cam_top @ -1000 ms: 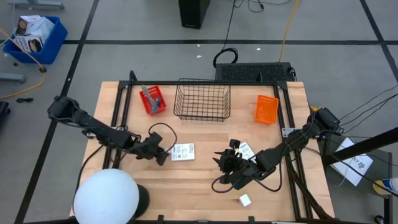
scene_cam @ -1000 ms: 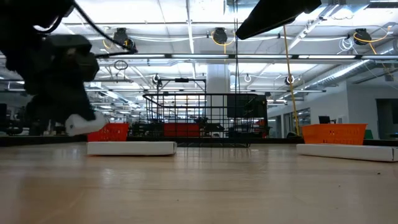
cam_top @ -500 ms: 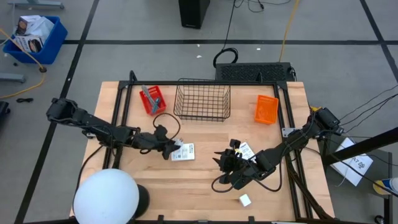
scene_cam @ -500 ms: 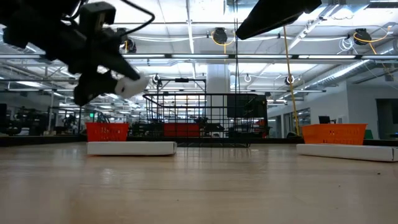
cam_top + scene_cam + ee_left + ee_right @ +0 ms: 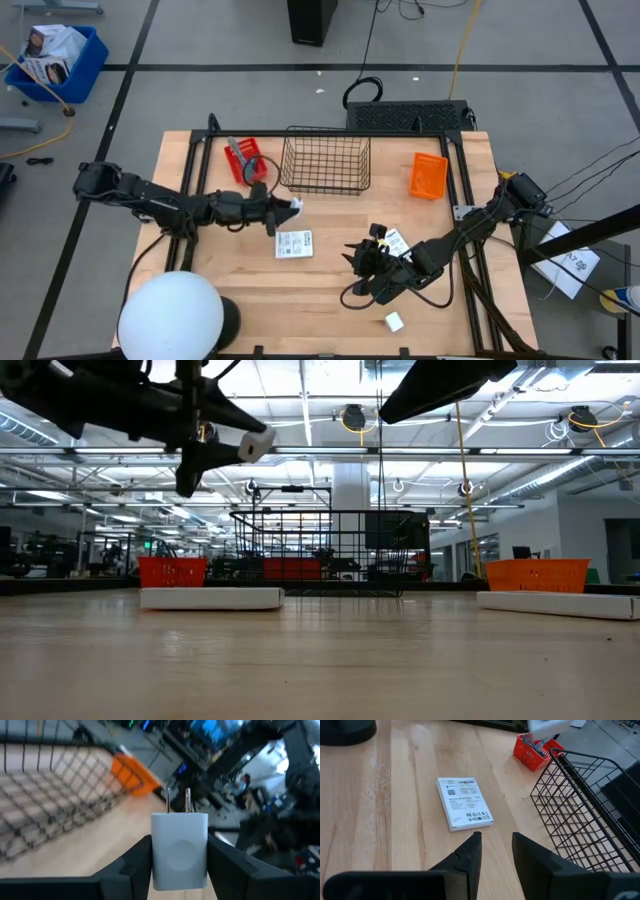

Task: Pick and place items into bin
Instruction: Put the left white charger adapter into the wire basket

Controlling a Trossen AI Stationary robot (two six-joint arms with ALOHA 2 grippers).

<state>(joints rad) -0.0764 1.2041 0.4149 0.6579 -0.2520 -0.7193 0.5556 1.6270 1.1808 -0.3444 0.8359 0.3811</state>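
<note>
My left gripper [image 5: 284, 209] hovers above the table between the flat white printed packet [image 5: 294, 244] and the black wire basket [image 5: 325, 164], shut on a small white cube with two metal prongs [image 5: 179, 849]. The low view shows that cube [image 5: 256, 445] high above the table. My right gripper [image 5: 362, 262] waits open over the table's near right part, close to a second packet [image 5: 396, 241]. Another white cube [image 5: 394, 321] lies near the near edge. A grey tool [image 5: 238, 152] sticks out of the small red bin [image 5: 247, 160]. A teal tool shows there too. My left gripper pinches the white cube between its two fingers [image 5: 135, 865], one on each opposite side face [image 5: 156, 851]. The fingers come level from the table's left. The cube is lifted clear, and its prongs [image 5: 177, 800] point away from the wrist, toward the basket.
The wire basket [image 5: 580, 805] stands at the far middle of the table, with an orange bin [image 5: 429, 175] to its right. A large white dome [image 5: 172, 318] sits at the near left corner. Dark frame rails run along both sides of the table.
My left gripper has risen from near table height and moved right and toward the far edge, toward the wire basket, swinging until it points to the right. It has carried the white cube up with it. The right arm has kept still.
</note>
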